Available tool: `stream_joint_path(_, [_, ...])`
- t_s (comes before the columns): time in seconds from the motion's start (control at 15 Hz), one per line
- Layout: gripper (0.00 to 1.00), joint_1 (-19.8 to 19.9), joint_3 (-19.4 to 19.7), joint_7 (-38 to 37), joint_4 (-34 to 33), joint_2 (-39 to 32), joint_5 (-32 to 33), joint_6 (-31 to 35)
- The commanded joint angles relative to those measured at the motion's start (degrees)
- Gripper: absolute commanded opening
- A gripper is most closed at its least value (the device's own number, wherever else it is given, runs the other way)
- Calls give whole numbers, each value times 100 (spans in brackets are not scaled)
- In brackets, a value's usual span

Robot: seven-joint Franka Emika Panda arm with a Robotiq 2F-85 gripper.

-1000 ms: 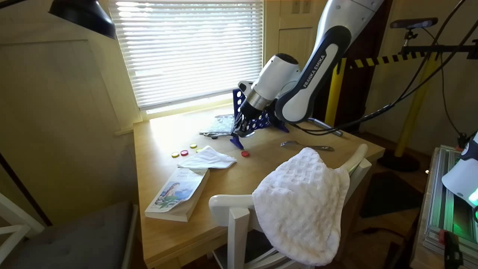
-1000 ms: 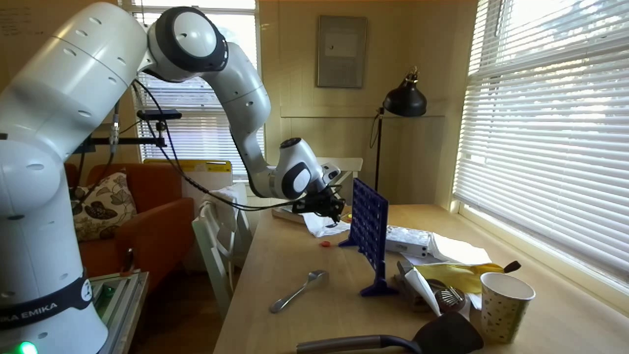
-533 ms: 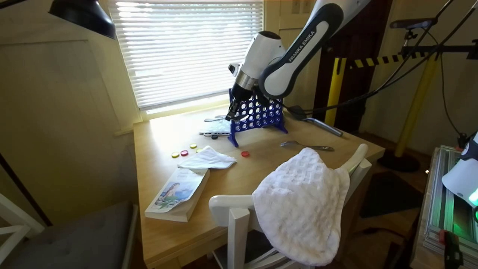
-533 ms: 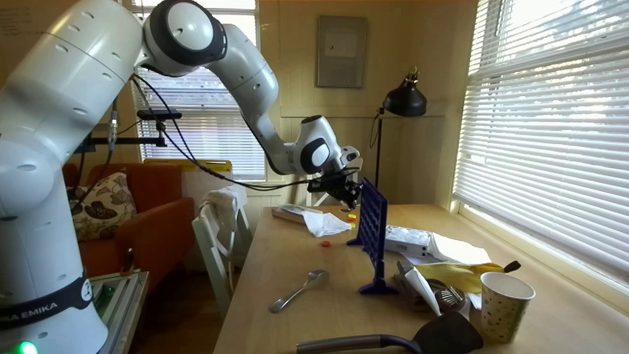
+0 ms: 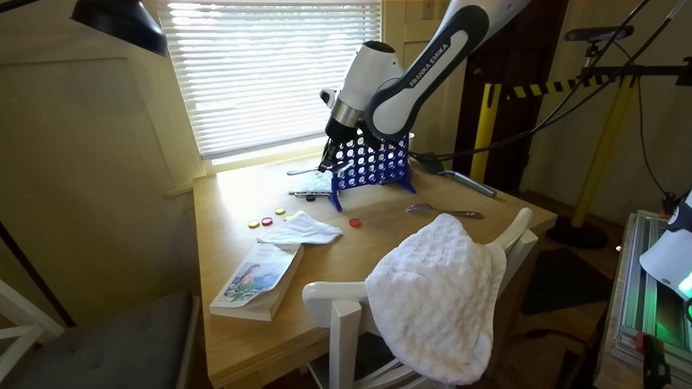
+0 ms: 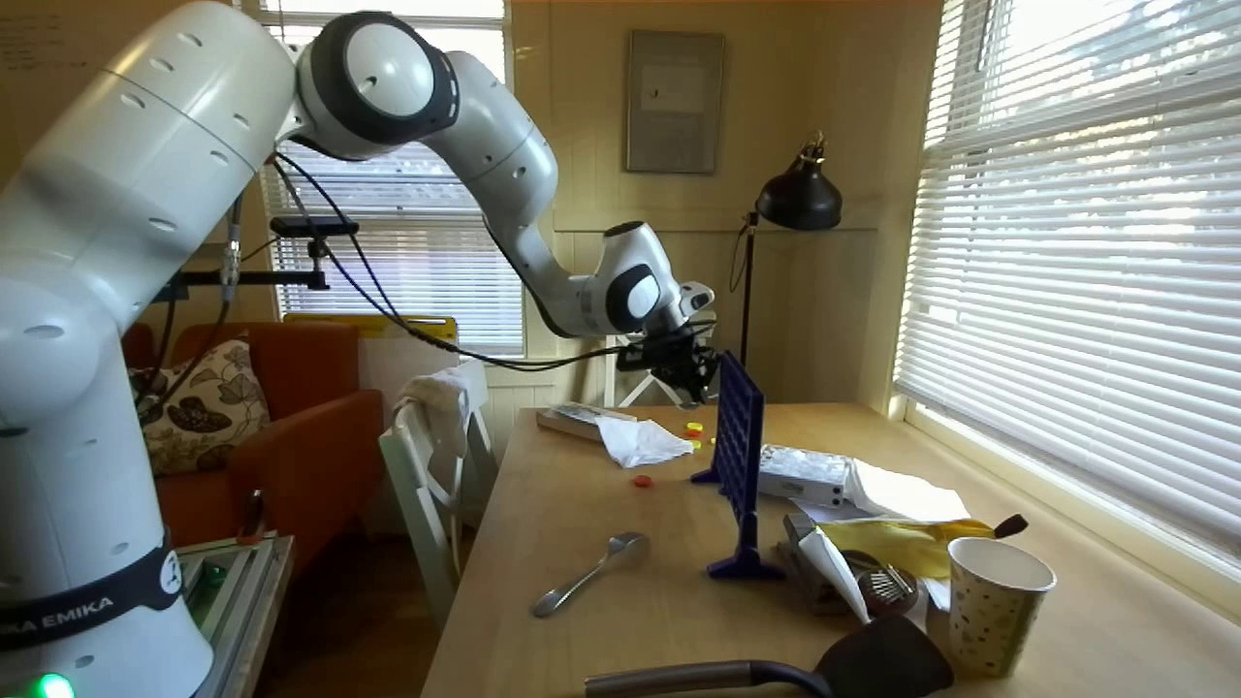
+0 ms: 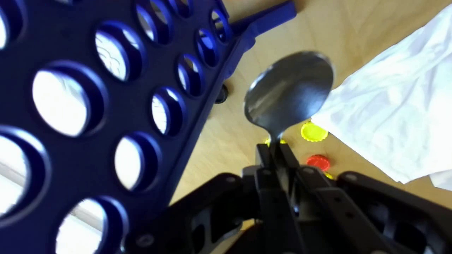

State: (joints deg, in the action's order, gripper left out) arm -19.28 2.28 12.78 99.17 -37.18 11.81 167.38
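Arm: one white-and-black jointed robot arm, arched high, its forearm descending and its wrist slanted down over one pale wooden table.

Gripper: one black two-fingered gripper, tilted obliquely downward at one end of an upright, round-holed, dark-blue plastic rack. Its two fingers pinch one polished silver metal spoon at the neck, just behind the bowl.

Spoon: position, in the grip, above the table and beside the rack. Oval bowl directed away from the fingertips, toward the top of the wrist view; handle running back between the fingers. Long axis nearly level in an exterior view, the bowl overlapping the rack's edge in the line of sight, the handle end projecting on the opposite side of the gripper. In the wrist view, bowl and rack appear apart.

Count:
– Rack: 1, on splayed feet.
– Thick illustrated paperback book: 1.
– Crumpled white cloth: 1, at the book's upper end.
– Small round yellow discs: 3, one partly hidden by the cloth.
– Small round red discs: 2.
– Small round black disc: 1, near the rack.
– Loose silver cutlery piece: 1.
– Black-bladed, grey-handled spatula: 1.
– Flecked paper cup: 1.
– White textured towel: 1, draped over a white wooden chair.
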Motion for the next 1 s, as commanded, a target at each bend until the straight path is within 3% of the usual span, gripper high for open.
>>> stream_joint_path(0.0, [2, 262, -506, 560, -1435, -579, 318, -1261])
stream_joint_path(0.4, [2, 194, -843, 1442, -3193, -1527, 519, -2782])
stream_joint_path(0.67, [2, 429, -1292, 2255, -4237, -2125, 165, -3483])
stream_joint_path(0.73, [2, 295, -1054, 1872, -3377, -1652, 306, -3075])
stream_joint_path(0.8, [8, 318, -1076, 1910, -3497, -1729, 306, -3118])
stream_joint_path(0.93, [8, 313, -1060, 1906, -3479, -1734, 306, -3114])
